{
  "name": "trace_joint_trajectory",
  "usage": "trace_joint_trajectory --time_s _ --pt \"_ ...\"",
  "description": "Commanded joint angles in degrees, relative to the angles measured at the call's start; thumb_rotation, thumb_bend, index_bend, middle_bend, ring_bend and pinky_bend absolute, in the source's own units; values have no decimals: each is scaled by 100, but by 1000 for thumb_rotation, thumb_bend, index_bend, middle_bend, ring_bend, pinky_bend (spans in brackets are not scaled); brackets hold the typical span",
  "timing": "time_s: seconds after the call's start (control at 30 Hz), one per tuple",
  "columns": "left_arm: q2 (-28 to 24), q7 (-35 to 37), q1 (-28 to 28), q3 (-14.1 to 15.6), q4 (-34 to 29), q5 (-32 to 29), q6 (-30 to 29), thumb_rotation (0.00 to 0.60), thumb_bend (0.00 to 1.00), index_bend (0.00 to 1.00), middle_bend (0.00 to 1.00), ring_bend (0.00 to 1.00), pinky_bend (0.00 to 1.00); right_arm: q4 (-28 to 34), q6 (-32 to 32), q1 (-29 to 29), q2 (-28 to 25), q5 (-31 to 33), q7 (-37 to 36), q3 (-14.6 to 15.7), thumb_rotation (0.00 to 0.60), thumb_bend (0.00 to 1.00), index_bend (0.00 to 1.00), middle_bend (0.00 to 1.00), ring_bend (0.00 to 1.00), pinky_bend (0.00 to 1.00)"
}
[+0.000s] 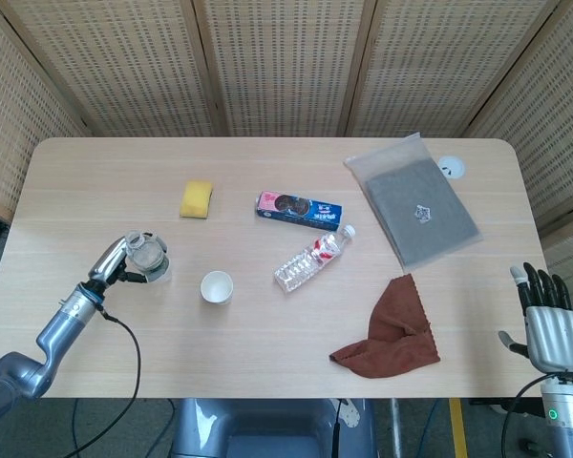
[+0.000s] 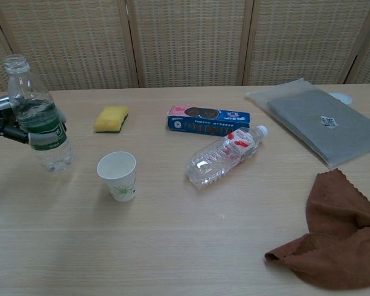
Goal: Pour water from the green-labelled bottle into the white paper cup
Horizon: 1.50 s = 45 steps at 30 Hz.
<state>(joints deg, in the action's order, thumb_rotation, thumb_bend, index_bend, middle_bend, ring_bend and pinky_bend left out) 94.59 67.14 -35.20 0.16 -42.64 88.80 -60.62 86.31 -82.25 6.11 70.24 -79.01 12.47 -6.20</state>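
Green is the colour of the label on the bottle [image 1: 147, 256] that the left hand [image 1: 115, 260] holds, with fingers wrapped around its middle. From the head view, the bottle is just left of the cup [image 1: 216, 286] on the table [image 1: 267, 353], and we look down on its open top. The right hand [image 1: 551, 320] is far to the right of the cup, over the table's near right corner, holding nothing, with fingers straight and a little apart. From the chest view, the bottle [image 2: 39, 117] stands almost straight up, mouth at the top with no cap, leaning a tiny bit. It is to the left of the cup [image 2: 118, 176], not over it. The cup looks empty, so I think the grabbing is done and the tipping and pouring are left.
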Motion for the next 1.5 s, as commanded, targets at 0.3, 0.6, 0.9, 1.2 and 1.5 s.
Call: trace_joint_trajectory --time_s 0.3,0.6,0.9,1.2,1.5 --pt "922 548 104 53 1262 35 -44 600 394 646 467 370 392 -60 55 20 33 69 10 -13 600 0 0 0 0 0" --pt "1087 696 93 74 1500 37 5 600 295 629 432 371 385 -73 87 34 34 94 -3 -15 600 0 0 0 0 0" --pt "1108 726 48 125 1514 109 -38 600 228 472 291 282 307 -74 82 32 30 97 -22 -14 600 0 0 0 0 0" --pt "1012 813 67 176 1501 168 -186 600 212 295 209 221 256 -41 36 19 15 53 -27 0 600 0 0 0 0 0" --pt "761 814 123 168 1333 200 -483 600 190 206 154 178 195 2 -5 6 -7 12 -40 10 600 0 0 0 0 0"
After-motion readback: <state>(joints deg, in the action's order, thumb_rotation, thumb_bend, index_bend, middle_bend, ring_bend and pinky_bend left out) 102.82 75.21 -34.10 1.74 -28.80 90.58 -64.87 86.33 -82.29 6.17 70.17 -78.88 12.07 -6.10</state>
